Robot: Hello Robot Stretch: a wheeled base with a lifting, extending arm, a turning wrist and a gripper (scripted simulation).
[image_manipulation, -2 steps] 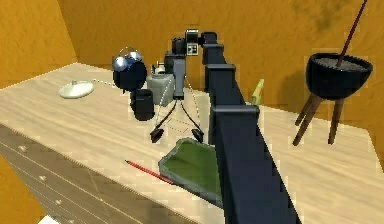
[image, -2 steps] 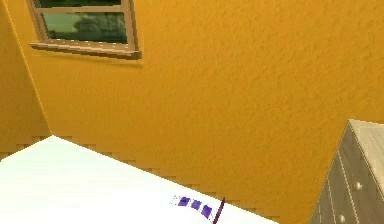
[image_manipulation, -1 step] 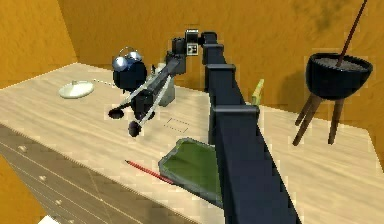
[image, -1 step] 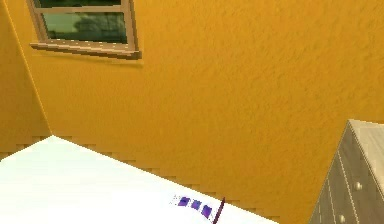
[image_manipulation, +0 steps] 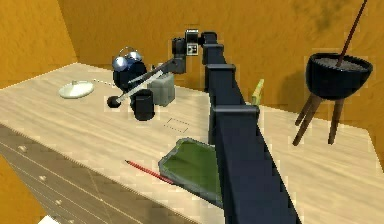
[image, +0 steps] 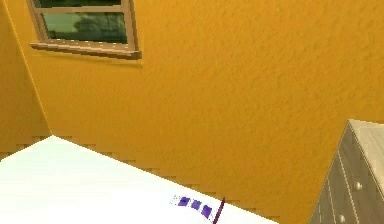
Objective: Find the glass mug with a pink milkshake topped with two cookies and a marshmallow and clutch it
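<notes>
Textured orange wall [image: 230, 100] ran across. Wood-framed window [image: 85, 25] sat top left. White flat surface [image: 70, 185] lay bottom left, small purple squares [image: 195, 206] at its near edge. Pale wooden dresser with knobbed drawers [image: 355, 180] stood at right edge.

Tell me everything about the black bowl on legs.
The black bowl is round and dark, sitting upright on thin brown legs that splay outward. A thin reddish stick leans up out of it. It stands at the arm side view's right, before the orange wall, apart from the arm.

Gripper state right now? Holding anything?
Gripper: cannot tell whether it holds anything; a black cup stands on the dresser by its far end.
</notes>
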